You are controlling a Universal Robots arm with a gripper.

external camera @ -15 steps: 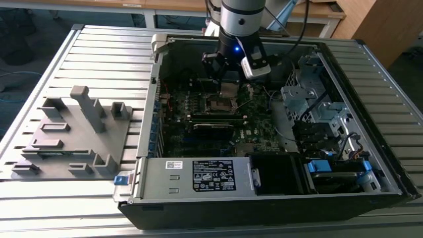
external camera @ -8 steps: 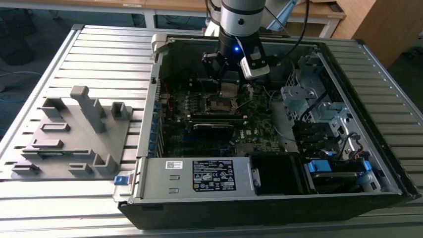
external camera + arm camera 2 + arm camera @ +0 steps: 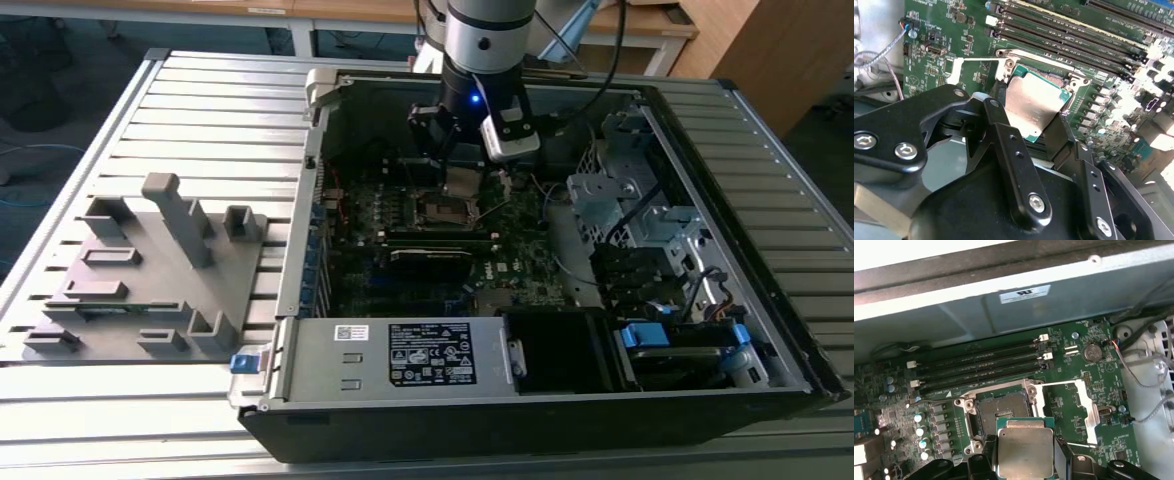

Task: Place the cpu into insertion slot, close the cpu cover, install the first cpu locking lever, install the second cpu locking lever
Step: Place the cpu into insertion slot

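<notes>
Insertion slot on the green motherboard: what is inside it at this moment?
The insertion slot, a small square dark recess with a metal rim, looks empty where visible. The flat silver-grey square cpu, held by the black gripper, covers its near edge.

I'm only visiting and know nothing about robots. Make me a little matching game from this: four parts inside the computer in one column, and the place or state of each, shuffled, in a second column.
Things:
1. cpu
2. insertion slot
3. cpu cover
4. memory sticks

States:
A. swung open, lying beside the insertion slot
B. seated in the long narrow slots on the board
C. clamped in the gripper, just above the board
D. uncovered and empty

Right pairs: 1-C, 2-D, 3-A, 4-B.
</notes>
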